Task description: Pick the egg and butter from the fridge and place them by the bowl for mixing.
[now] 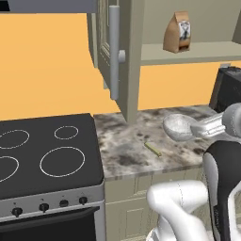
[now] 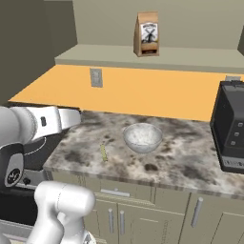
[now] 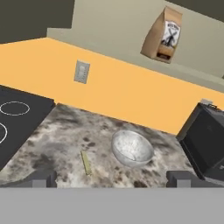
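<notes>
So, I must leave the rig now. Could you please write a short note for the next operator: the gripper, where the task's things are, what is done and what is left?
Gripper: open and empty, held above the counter, looking down at the bowl.
Bowl: upright on the marble counter, between the stove and the black appliance.
Butter: lying flat on the counter just beside the bowl, on the stove side, not touching it.
Done: the butter is placed by the bowl.
Left: no egg lies by the bowl yet. Fetch it from the fridge and set it next to the bowl.
</notes>
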